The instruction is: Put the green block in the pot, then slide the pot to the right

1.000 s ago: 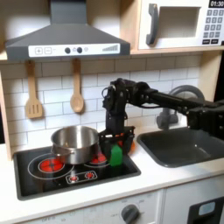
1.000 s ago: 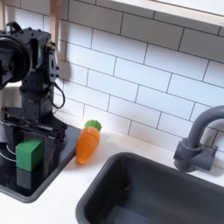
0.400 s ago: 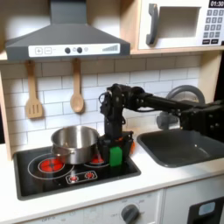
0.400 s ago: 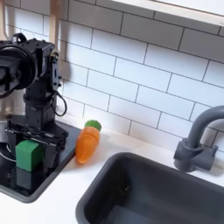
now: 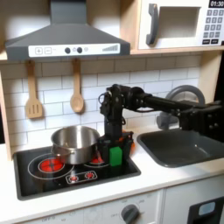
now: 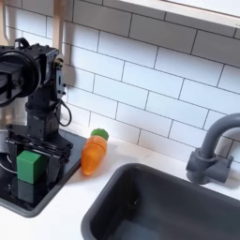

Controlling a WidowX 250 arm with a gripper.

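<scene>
While the gripper reaches down over the right edge of the black stove top, its two fingers stand on either side of the green block, and in the second exterior view the gripper shows the same stance, with dark fingers flanking the green block. The fingers are apart and close beside the block; whether they press on its faces I cannot tell. The block stands upright on the stove top near its right edge, its long axis vertical, flat faces toward the front in both exterior views.

The pot sits on the stove top to the first exterior view's left of the block, near the back, upright with its open mouth up, right beside the gripper. A red burner ring shows in front of the pot.

In the second exterior view an orange carrot with a green top lies on the white counter just off the stove top's right edge, its green end pointing toward the tiled wall. The dark sink lies further toward the second exterior view's right, with a grey tap at its back edge. Two wooden utensils hang on the wall in the first exterior view
</scene>
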